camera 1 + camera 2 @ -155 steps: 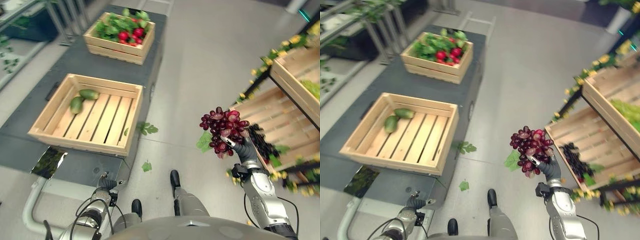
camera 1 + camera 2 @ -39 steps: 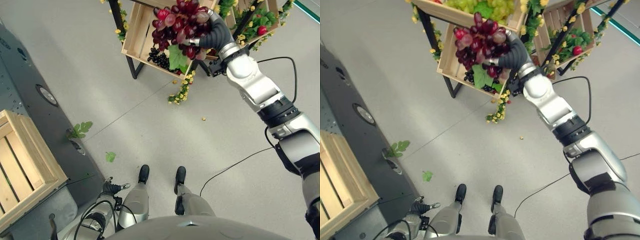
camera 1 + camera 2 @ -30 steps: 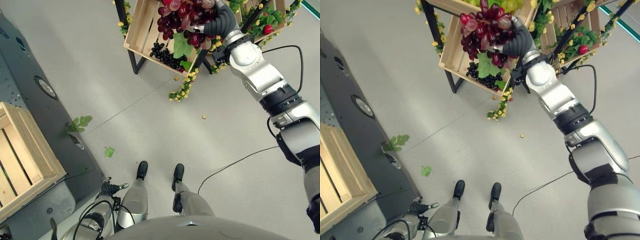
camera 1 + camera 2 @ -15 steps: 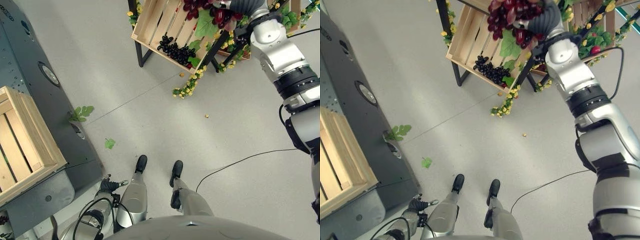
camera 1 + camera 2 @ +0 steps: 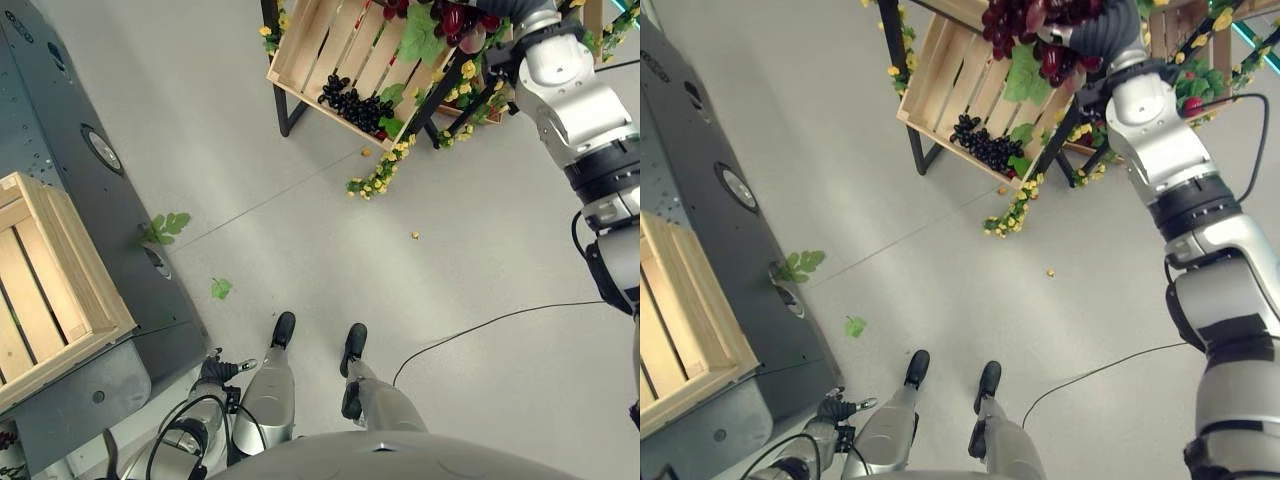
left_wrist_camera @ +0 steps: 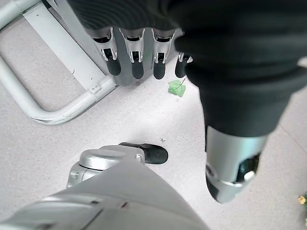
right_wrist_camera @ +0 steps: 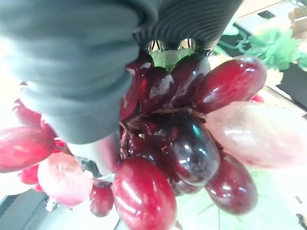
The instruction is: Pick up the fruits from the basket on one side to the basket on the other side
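A bunch of red grapes [image 5: 1025, 22] with a green leaf is held aloft over the slatted wooden crate [image 5: 958, 82] on the stand, where a dark grape cluster [image 5: 983, 143] lies inside.

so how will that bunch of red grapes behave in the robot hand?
Bunch of red grapes: probably floppy, since berries and a leaf hang below the right robot hand. Glossy skins in the right wrist view suggest slipperiness. Loosely clustered berries may detach if squeezed.
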You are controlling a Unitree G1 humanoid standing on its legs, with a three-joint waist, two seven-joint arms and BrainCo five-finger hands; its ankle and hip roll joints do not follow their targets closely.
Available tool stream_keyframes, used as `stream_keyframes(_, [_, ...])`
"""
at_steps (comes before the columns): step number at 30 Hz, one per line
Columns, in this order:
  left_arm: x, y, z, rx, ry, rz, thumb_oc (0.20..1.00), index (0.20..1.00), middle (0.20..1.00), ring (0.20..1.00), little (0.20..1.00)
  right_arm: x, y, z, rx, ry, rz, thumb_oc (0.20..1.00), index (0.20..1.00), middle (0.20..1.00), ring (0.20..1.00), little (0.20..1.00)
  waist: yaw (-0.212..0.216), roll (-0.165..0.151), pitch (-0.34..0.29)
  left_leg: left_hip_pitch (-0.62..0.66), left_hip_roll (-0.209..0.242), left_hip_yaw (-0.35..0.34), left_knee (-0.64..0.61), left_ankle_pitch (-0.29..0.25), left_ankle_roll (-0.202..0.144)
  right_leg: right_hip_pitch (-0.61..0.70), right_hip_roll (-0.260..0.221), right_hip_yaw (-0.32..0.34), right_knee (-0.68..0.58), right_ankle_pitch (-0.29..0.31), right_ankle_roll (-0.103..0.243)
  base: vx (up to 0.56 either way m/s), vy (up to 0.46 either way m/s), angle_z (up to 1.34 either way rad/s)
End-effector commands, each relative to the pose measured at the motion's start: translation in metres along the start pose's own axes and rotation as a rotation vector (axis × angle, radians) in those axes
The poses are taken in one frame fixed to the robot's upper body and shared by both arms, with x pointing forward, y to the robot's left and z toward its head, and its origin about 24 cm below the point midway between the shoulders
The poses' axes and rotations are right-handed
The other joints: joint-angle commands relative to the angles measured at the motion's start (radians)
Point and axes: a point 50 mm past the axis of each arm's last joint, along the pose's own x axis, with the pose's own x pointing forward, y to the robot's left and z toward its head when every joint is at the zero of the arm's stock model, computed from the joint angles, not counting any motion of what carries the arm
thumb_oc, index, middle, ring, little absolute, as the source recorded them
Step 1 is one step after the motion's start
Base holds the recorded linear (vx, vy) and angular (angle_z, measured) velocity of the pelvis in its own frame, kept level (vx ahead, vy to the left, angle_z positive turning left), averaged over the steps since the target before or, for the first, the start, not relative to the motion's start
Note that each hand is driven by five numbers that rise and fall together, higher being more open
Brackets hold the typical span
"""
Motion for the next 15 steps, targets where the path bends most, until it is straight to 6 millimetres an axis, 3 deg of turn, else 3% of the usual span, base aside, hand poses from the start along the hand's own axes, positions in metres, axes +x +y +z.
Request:
stream_keyframes(1, [0.004, 0.019, 0.003, 0.045, 0.006, 0.047, 1.000, 1.000, 1.000, 1.000, 1.000, 0.005, -0.037, 0.047, 0.020, -0.200, -0.103, 0.200, 0.200, 0.200, 0.200, 0.200, -0.042, 0.020, 0.019, 0.022, -0.006, -0.033, -0.001, -0.045, 0.003, -0.070, -0.015, 0.077, 0.259, -0.102, 0.102, 0.07, 0.062, 0.08])
stream_keyframes(3, [0.004, 0.022, 0.001, 0.041, 0.014, 0.050, 1.000, 1.000, 1.000, 1.000, 1.000, 0.003, -0.040, 0.047, 0.008, -0.205, -0.099, 0.200, 0.200, 0.200, 0.200, 0.200, -0.070, 0.028, 0.032, 0.058, -0.020, -0.051, -0.009, -0.045, 0.007, -0.123, 0.053, 0.100, 0.244, -0.118, 0.078, 0.13, 0.085, 0.32])
stream_keyframes(5, [0.004, 0.022, -0.001, 0.056, 0.020, 0.047, 1.000, 1.000, 1.000, 1.000, 1.000, 0.002, -0.044, 0.043, 0.018, -0.193, -0.110, 0.200, 0.200, 0.200, 0.200, 0.200, -0.082, 0.027, 0.040, 0.087, -0.038, -0.068, -0.015, -0.051, 0.010, -0.134, 0.054, 0.091, 0.182, -0.084, 0.074, 0.18, 0.033, 0.33])
stream_keyframes(6, [0.004, 0.019, -0.003, 0.069, 0.028, 0.036, 1.000, 1.000, 1.000, 1.000, 1.000, 0.000, -0.044, 0.037, 0.018, -0.177, -0.104, 0.200, 0.200, 0.200, 0.200, 0.200, -0.105, 0.026, 0.044, 0.119, -0.057, -0.083, -0.015, -0.063, 0.016, -0.178, 0.046, 0.110, 0.093, -0.021, 0.090, 0.25, 0.022, 0.12])
stream_keyframes(8, [0.003, 0.019, -0.007, 0.077, 0.040, 0.031, 1.000, 1.000, 1.000, 1.000, 1.000, -0.003, -0.041, 0.033, 0.016, -0.170, -0.084, 0.200, 0.200, 0.200, 0.200, 0.200, -0.124, 0.029, 0.047, 0.153, -0.068, -0.096, -0.007, -0.082, 0.023, -0.196, 0.055, 0.141, 0.032, 0.022, 0.109, 0.23, 0.015, 0.07])
stream_keyframes(11, [0.001, 0.016, -0.014, 0.085, 0.056, 0.015, 1.000, 1.000, 1.000, 1.000, 1.000, -0.006, -0.045, 0.027, -0.007, -0.147, -0.084, 0.200, 0.200, 0.200, 0.200, 0.200, -0.142, 0.026, 0.045, 0.193, -0.098, -0.129, 0.005, -0.108, 0.034, -0.210, 0.065, 0.167, 0.018, 0.049, 0.121, 0.16, -0.018, 0.19])
stream_keyframes(13, [0.001, 0.011, -0.013, 0.094, 0.050, 0.002, 1.000, 1.000, 1.000, 1.000, 1.000, -0.012, -0.052, 0.013, -0.021, -0.099, -0.092, 0.200, 0.200, 0.200, 0.200, 0.200, -0.164, 0.020, 0.026, 0.216, -0.119, -0.158, 0.005, -0.135, 0.038, -0.187, 0.057, 0.212, 0.005, 0.073, 0.118, 0.13, -0.057, 0.73])
stream_keyframes(15, [0.000, 0.010, -0.015, 0.084, 0.055, -0.004, 1.000, 1.000, 1.000, 1.000, 1.000, -0.013, -0.052, 0.014, -0.037, -0.098, -0.080, 0.200, 0.200, 0.200, 0.200, 0.200, -0.163, 0.022, 0.021, 0.232, -0.116, -0.162, 0.009, -0.151, 0.042, -0.198, 0.046, 0.201, 0.007, 0.107, 0.126, 0.14, -0.085, 0.48])
